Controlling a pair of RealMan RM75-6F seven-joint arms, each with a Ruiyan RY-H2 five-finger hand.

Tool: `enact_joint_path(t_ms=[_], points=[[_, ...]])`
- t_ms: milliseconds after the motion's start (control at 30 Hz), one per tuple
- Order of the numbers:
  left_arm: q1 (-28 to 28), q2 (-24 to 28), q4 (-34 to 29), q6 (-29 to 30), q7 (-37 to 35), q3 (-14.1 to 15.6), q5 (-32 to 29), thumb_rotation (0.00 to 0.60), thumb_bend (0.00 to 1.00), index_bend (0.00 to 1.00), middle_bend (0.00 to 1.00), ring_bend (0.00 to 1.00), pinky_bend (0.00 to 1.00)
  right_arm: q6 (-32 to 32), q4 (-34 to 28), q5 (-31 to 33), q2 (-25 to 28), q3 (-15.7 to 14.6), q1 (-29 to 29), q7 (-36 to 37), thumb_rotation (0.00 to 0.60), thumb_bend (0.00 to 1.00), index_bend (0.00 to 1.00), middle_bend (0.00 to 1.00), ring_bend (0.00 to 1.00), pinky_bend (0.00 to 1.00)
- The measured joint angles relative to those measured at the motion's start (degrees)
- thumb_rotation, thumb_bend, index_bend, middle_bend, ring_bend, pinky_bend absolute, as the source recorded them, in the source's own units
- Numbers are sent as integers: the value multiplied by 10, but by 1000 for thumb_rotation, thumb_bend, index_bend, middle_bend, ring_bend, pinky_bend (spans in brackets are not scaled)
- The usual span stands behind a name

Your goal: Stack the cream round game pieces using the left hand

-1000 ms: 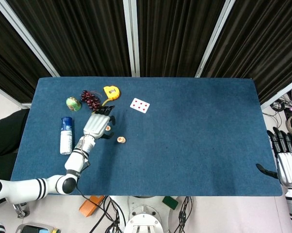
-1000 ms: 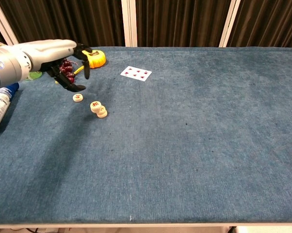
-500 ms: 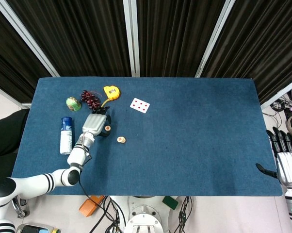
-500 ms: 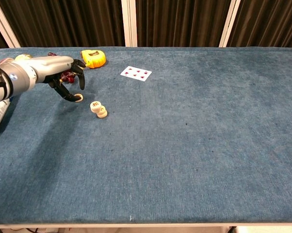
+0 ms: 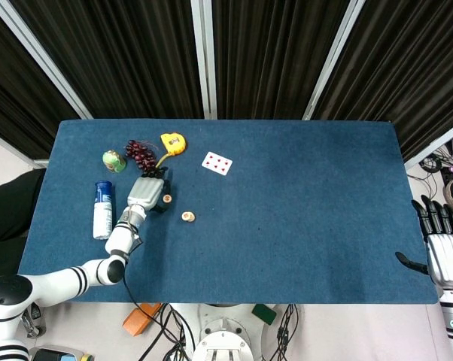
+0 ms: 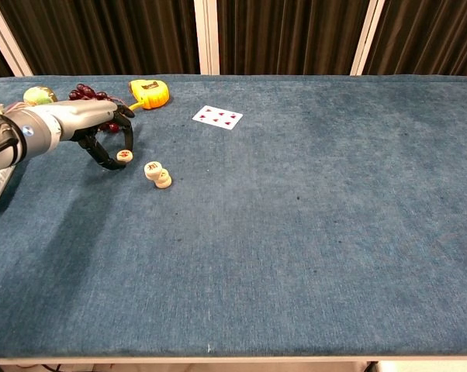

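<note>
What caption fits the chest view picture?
Left hand closing its fingers around a cream game piece beside two others.

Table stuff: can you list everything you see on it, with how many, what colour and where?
Table with blue cloth: one, fills the view.
Cream round game pieces: three; one between the left hand's fingers, two touching just right of it.
Playing card, white with red pips: one, far centre-left.
Yellow tape measure: one, far left.
Dark red grapes: one bunch, beside tape measure.
Green round ball: one, far left.
Blue-capped white bottle: one, lying at left edge.
Left hand: grey, around one piece.
Right hand: off the table's right edge.
</note>
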Motion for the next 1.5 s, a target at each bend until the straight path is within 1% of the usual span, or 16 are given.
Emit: enact_joint_path(t_ms=[133,333,433,667,800,1100,1500], points=[[2,4,-5,6,0,0,5,600,394,472,5,0,0,2,-1,-1,1,0,-1,0,600,173,0,39,0,3],[11,28,-52,35,-4,-3,28,600,381,472,6,0,0,7,1,-7,0,-1,-2,5,600,173,0,39,0,3],[18,45,-93,55,-5,-3,45,600,371,472,6,0,0,9,6,-10,-1,-3,-3,9,600,173,0,39,0,3],[29,84,-214,93,5,3,90,600,345,473,6,0,0,12,16,-14,-5,-5,-5,22,600,173,0,39,0,3],[29,90,-258,103,23,8,102,600,338,473,6,0,0,16,20,-16,-5,-7,-7,28,600,173,0,39,0,3],[20,79,-263,104,53,16,80,600,326,473,6,0,0,22,28,-16,-5,-9,-14,39,600,173,0,39,0,3],[17,71,-249,106,64,20,59,600,320,472,6,0,0,22,28,-18,-6,-8,-13,38,600,173,0,39,0,3]])
